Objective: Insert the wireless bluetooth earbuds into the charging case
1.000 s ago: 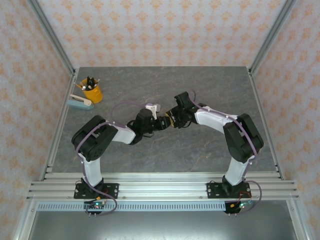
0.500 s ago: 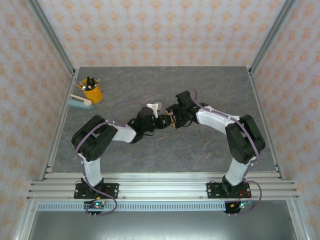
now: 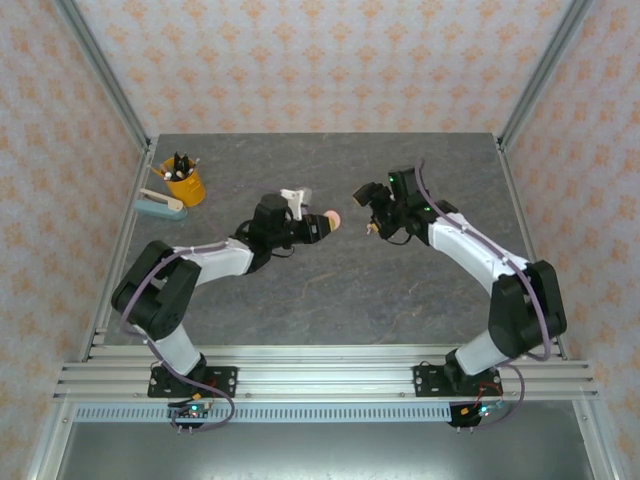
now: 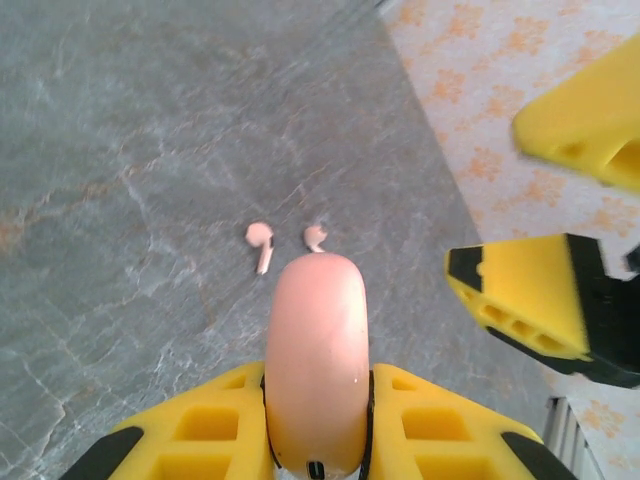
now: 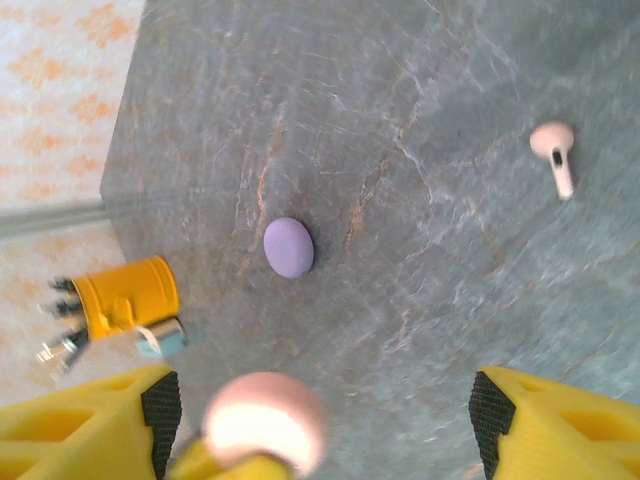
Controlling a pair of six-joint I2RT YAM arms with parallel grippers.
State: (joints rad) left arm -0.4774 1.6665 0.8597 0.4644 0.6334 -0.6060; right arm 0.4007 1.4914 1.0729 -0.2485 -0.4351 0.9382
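Salmon-pink charging case [image 4: 318, 340] up in the air, clenched on edge between the yellow fingers of the left gripper [image 3: 318, 226], its narrow rim facing the wrist camera. Over the middle of the grey stone-look table [image 3: 300, 300] the two arms face each other, and the right gripper [image 3: 367, 212] hangs just beside the case with its jaws spread wide and nothing between them; from the left wrist its two yellow fingers [image 4: 530, 300] stand clearly apart against the wallpaper. Down on the table, beyond the held case, lie two salmon-pink earbuds [image 4: 260, 243], close together but not touching, both outside any case. From the right wrist, a lilac charging case [image 5: 288, 247] sits flat and closed on the stone, well apart from the pink bud. Back in the far left corner, a yellow pen cup [image 3: 184, 186] stands upright near the table edge.
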